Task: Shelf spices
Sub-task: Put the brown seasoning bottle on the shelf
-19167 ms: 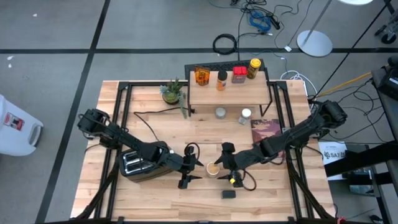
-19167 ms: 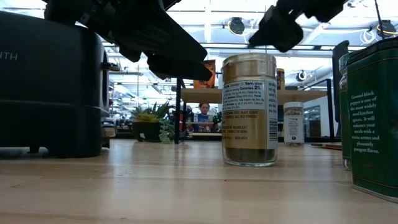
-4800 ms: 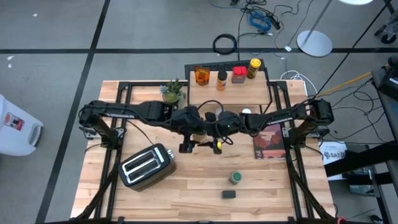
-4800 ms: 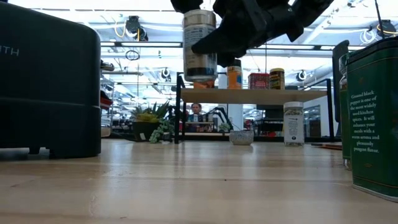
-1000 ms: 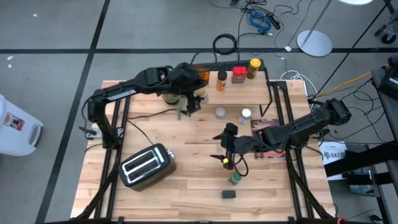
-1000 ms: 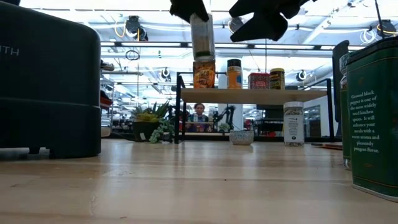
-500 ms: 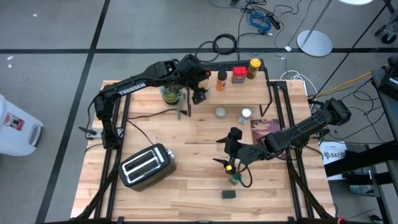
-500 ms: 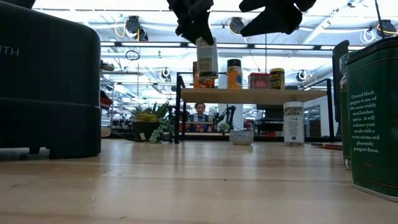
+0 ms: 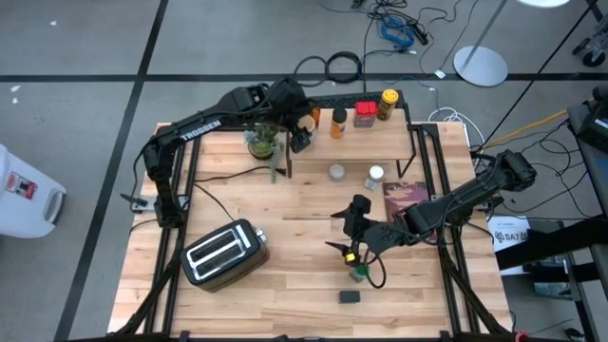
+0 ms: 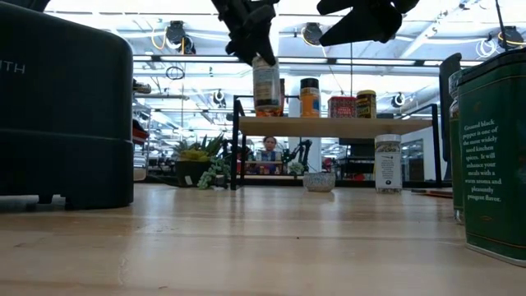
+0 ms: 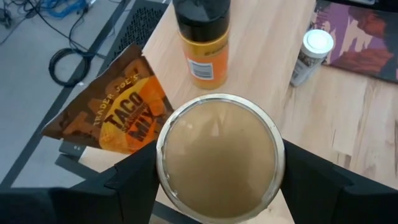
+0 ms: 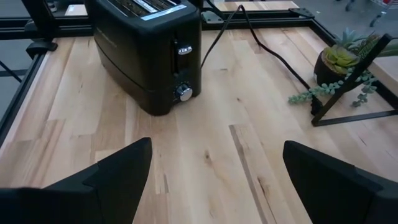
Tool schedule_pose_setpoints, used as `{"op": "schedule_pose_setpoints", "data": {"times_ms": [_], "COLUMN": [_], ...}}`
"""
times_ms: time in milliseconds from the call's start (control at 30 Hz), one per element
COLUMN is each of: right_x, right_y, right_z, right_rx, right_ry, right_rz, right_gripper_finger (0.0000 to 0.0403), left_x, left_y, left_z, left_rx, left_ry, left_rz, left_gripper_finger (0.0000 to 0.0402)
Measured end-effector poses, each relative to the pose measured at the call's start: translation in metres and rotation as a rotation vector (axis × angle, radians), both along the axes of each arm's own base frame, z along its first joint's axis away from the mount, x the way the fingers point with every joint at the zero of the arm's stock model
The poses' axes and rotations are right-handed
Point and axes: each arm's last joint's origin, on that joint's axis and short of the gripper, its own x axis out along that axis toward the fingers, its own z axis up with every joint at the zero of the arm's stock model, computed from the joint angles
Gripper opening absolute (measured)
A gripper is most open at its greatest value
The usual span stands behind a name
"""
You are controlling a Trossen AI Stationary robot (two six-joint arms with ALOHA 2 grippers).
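The room is a wide grey floor (image 9: 85,57) crossed by dark lines, with coiled cables (image 9: 344,66) and a white round stand base (image 9: 480,66) behind the work area; the low view shows bright ceiling lights and a person far off under the shelf. The light wood surface (image 9: 285,285) sits in a black frame. On it lie a black toaster (image 9: 223,252) at the near left, a dark book (image 9: 407,198) at the right, and a small potted plant (image 9: 261,142) beside the shelf.

The shelf (image 9: 366,142) stands at the far edge, carrying a taco mix packet (image 11: 118,115), an orange bottle (image 9: 337,123), a red tin (image 9: 365,115) and a yellow jar (image 9: 388,104). Two small jars (image 9: 336,172) stand on the surface just in front of it.

The left gripper (image 9: 302,133) reaches over the shelf's left end, its jaws spread wide around a tan-lidded jar (image 11: 217,155), held upright above the shelf top. The right gripper (image 9: 344,237) hovers mid-surface, jaws fully apart and empty, near a green-lidded jar (image 9: 358,274) and a small black tin (image 9: 350,296).
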Motion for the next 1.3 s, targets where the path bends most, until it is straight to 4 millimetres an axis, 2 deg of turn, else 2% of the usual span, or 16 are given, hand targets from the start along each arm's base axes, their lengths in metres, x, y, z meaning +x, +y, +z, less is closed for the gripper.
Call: {"op": "schedule_pose_setpoints", "data": {"times_ms": [167, 333, 433, 1300], "right_x": [0.0, 0.0, 0.0, -0.001], "right_y": [0.0, 0.0, 0.001, 0.0], "right_z": [0.0, 0.0, 0.0, -0.001], "right_rx": [-0.002, -0.002, -0.001, -0.005], "right_ry": [0.0, 0.0, 0.0, 0.012], "right_rz": [0.001, 0.001, 0.003, 0.002], "right_gripper_finger": [0.035, 0.035, 0.035, 0.035], "left_x": [0.001, 0.007, 0.01, 0.014], "left_y": [0.003, 0.011, 0.012, 0.007], "left_z": [-0.002, -0.019, -0.022, -0.021], "left_rx": [-0.013, -0.053, -0.054, -0.019], "left_ry": [0.0, 0.043, 0.047, 0.049], "left_rz": [0.016, 0.028, 0.026, -0.032], "left_gripper_finger": [0.0282, 0.0282, 0.028, 0.0306]}}
